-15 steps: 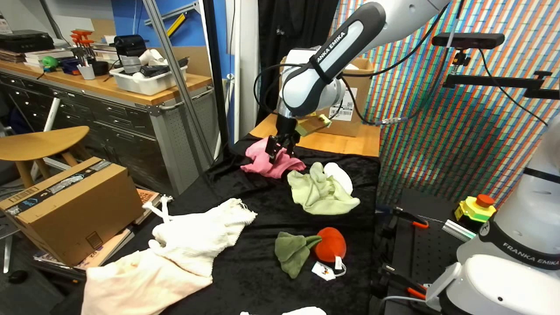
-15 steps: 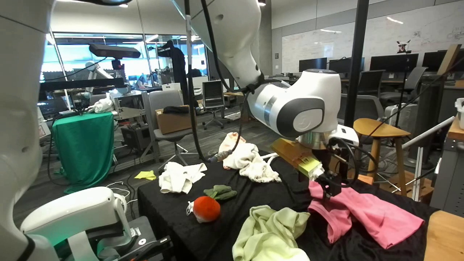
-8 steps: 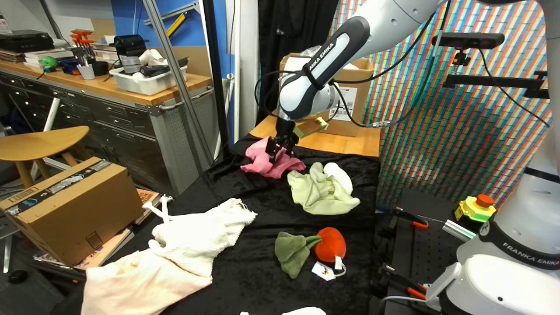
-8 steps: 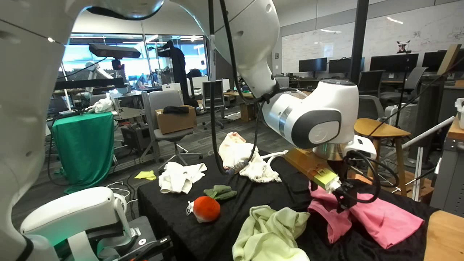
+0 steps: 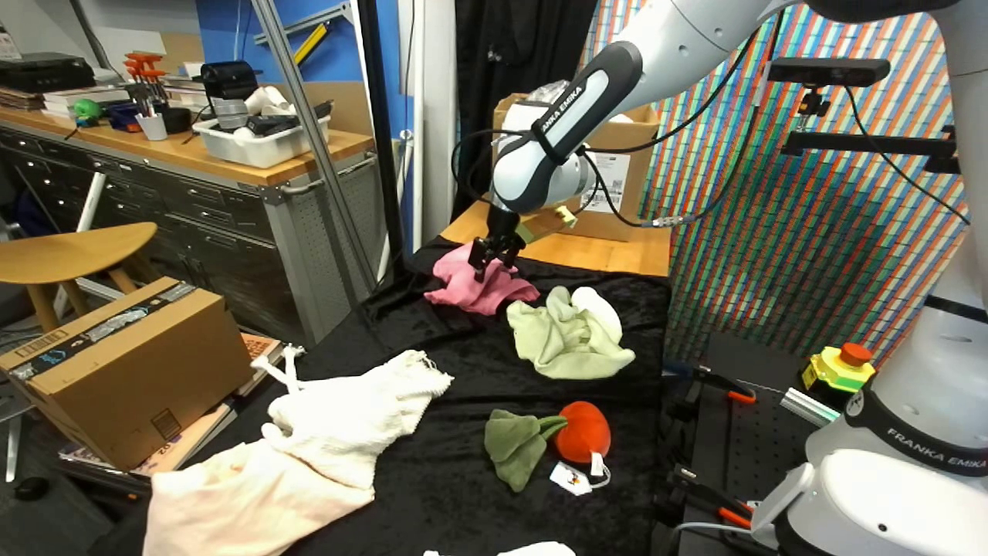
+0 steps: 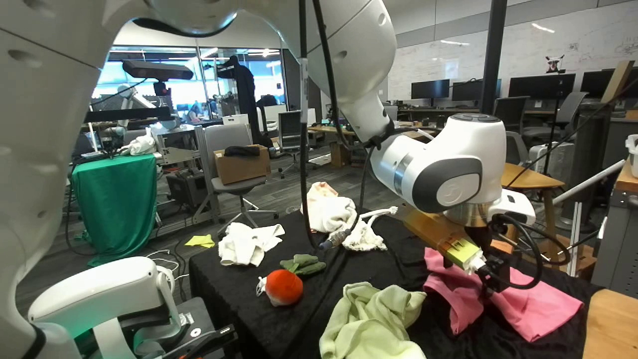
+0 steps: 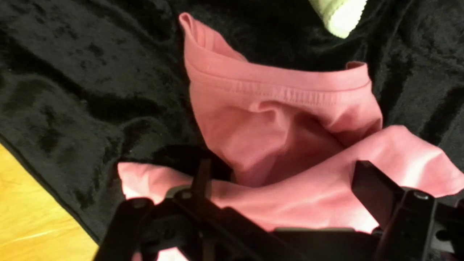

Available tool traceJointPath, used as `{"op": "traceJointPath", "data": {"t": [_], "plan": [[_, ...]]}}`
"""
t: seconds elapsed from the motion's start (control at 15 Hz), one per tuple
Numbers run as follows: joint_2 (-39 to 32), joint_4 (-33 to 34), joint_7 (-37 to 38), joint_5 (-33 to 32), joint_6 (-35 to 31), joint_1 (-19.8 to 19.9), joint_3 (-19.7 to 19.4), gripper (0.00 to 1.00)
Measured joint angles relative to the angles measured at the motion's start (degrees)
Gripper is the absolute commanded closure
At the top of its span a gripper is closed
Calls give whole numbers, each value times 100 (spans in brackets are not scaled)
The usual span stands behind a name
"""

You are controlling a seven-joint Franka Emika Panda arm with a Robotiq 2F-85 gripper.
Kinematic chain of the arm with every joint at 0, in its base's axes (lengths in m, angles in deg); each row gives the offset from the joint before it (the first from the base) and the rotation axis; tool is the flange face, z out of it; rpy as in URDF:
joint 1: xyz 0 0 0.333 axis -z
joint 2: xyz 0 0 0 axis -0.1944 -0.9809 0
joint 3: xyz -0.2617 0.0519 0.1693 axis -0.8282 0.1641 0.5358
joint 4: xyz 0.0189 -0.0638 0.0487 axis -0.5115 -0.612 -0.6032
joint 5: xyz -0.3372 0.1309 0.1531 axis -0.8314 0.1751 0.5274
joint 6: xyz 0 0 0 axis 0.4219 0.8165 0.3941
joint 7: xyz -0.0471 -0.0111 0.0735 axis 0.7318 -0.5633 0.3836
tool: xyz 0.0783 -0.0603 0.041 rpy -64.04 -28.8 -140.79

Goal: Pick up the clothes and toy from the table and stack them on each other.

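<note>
My gripper (image 7: 285, 163) stands open above the pink garment (image 7: 275, 94), its fingers well apart with pink cloth below and between them. Whether the tips touch the cloth, I cannot tell. In both exterior views the gripper (image 5: 488, 259) covers part of that pink garment (image 6: 531, 304). Beside it lies a crumpled pale yellow-green garment (image 5: 559, 340), with a white piece (image 5: 600, 310) against it. The red toy (image 5: 583, 432) rests apart, touching an olive green cloth (image 5: 513, 448). Cream and peach garments (image 5: 332, 417) lie together along one side. Another white garment (image 6: 249, 244) is near a table corner.
Black fabric covers the table (image 5: 432, 463). A white rope loop (image 6: 381, 213) lies by the cream garment. A cardboard box (image 5: 617, 185) stands behind the arm on bare wood. A dangling cable (image 6: 304, 149) hangs over the table. The robot base (image 5: 911, 401) stands beside the table.
My gripper has shifted down and to the right over the pink garment in an exterior view, with the arm swinging along. The garments and the toy lie where they were.
</note>
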Motion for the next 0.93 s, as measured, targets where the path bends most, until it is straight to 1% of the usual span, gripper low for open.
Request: {"op": "traceJointPath", "data": {"t": [0.47, 0.53, 0.6, 0.67, 0.73, 0.93], "plan": [[-529, 473, 70, 0, -312, -2, 7, 0], [-576, 531, 77, 0, -315, -3, 16, 25], [-615, 584, 83, 0, -315, -3, 30, 26], [-641, 625, 85, 0, -315, -3, 48, 32], [-653, 654, 85, 0, -315, -3, 69, 43], [-647, 701, 87, 0, -314, -4, 128, 65]]}}
